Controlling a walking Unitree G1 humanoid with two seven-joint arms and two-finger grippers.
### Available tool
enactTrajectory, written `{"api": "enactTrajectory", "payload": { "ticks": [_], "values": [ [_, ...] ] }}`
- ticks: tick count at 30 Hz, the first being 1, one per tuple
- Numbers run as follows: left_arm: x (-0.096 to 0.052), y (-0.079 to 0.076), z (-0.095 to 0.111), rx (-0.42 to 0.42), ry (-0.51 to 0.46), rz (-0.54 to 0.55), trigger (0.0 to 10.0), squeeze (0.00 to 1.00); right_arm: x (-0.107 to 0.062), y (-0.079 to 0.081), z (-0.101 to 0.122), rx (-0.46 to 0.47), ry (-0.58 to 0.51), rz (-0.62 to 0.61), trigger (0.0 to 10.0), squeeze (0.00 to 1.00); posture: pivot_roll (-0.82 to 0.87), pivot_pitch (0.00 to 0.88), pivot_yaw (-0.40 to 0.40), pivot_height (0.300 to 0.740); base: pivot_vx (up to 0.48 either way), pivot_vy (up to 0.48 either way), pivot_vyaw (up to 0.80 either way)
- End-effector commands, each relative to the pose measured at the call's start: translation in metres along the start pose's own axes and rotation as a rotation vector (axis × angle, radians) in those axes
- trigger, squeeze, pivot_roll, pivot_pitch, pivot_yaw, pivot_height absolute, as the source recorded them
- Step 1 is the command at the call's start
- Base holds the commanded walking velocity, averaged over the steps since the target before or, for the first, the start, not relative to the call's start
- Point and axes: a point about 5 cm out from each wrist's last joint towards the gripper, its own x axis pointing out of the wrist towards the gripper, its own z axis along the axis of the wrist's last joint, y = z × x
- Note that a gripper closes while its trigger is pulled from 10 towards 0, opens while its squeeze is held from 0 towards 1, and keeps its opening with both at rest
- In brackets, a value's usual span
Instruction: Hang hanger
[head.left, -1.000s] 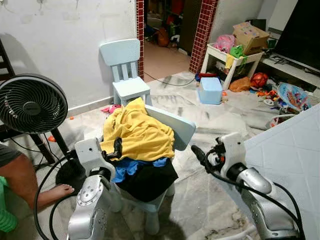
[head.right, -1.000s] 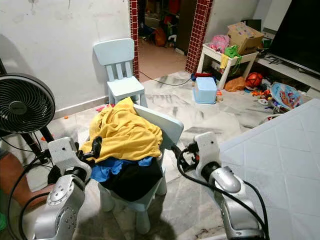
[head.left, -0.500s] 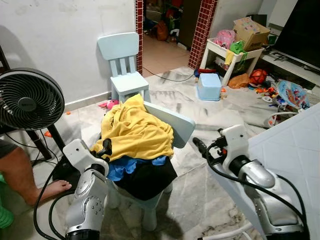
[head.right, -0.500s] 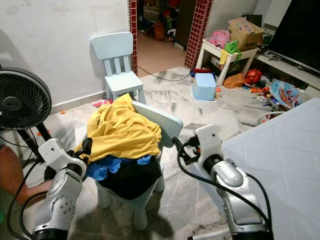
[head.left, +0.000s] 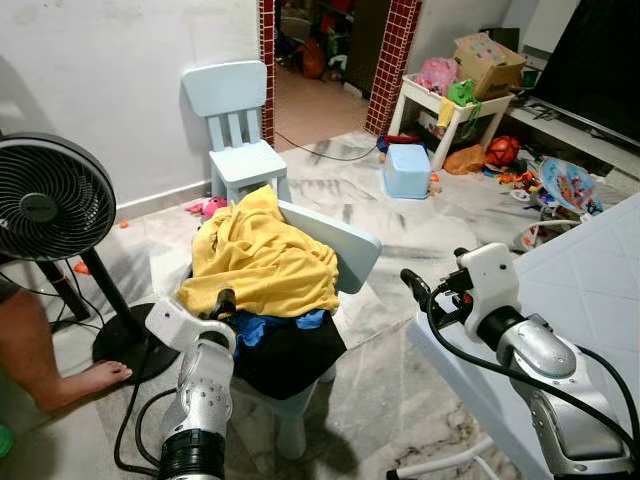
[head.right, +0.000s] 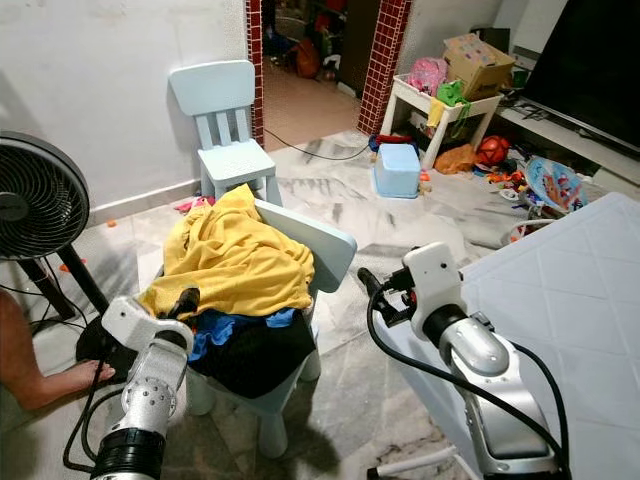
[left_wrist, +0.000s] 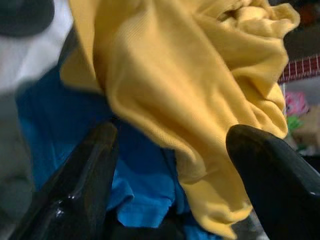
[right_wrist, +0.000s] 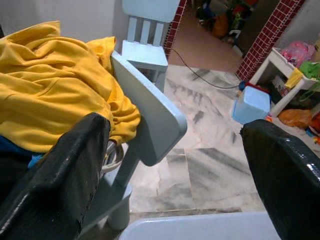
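nearest, the left gripper (head.left: 224, 303) sits at the low front edge of the clothes pile on the small chair (head.left: 345, 250), its two black fingers (left_wrist: 75, 185) spread wide with the hem of the yellow garment (head.left: 262, 258) and a fold of blue cloth (left_wrist: 140, 200) lying between them, nothing pinched yet. the right gripper (head.left: 413, 287) hovers off the chair's other side, just beside the chair back, also spread and empty.

no hanger can be made out clearly. in the right wrist view a pale looped thing (right_wrist: 112, 155) shows under the yellow garment beside the chair back; it may be part of one, but i cannot tell. if so, it lies toward the right arm, and the left is buried in fabric.

beyond the pile stands a second light-blue chair (head.left: 236, 125) against the wall; a black fan (head.left: 50, 200) and a person's leg (head.left: 40, 355) crowd the robot's left. a white table edge (head.left: 590, 290) hems the right arm, so open floor is mostly ahead.
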Motion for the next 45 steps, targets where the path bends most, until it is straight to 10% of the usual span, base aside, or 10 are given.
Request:
{"api": "enactTrajectory", "payload": {
  "ticks": [1, 35, 36, 37, 38, 45],
  "values": [
    [0.000, -0.014, -0.027, -0.139, 0.068, -0.018, 10.0, 0.00, -0.005, -0.007, 0.007, -0.025, -0.010, -0.019, 10.0, 0.00, -0.25, 0.000, -0.074, 0.740, 0.000, 0.000, 0.00],
    [0.023, -0.002, 0.011, -0.267, -0.100, -0.039, 10.0, 0.00, -0.014, -0.008, 0.011, -0.066, -0.012, -0.016, 10.0, 0.00, -0.27, 0.000, -0.078, 0.740, 0.000, 0.000, 0.00],
    [0.023, 0.001, 0.011, -0.267, -0.100, -0.030, 7.7, 0.00, -0.014, -0.008, 0.011, -0.065, -0.013, -0.015, 10.0, 0.00, -0.27, 0.000, -0.079, 0.740, 0.000, 0.000, 0.00],
    [0.023, 0.003, 0.012, -0.266, -0.099, -0.024, 7.7, 0.00, -0.014, -0.007, 0.012, -0.065, -0.013, -0.014, 10.0, 0.00, -0.27, 0.000, -0.079, 0.740, 0.000, 0.000, 0.00],
    [0.023, 0.004, 0.011, -0.264, -0.095, -0.020, 0.0, 0.00, -0.014, -0.007, 0.012, -0.065, -0.013, -0.012, 10.0, 0.00, -0.28, 0.000, -0.080, 0.740, 0.000, 0.000, 0.00],
    [0.025, 0.006, 0.009, -0.257, -0.069, -0.017, 0.0, 0.00, -0.021, -0.007, 0.010, -0.068, -0.002, -0.009, 10.0, 0.00, -0.30, 0.000, -0.079, 0.740, 0.000, 0.000, 0.00]
  ]
}}
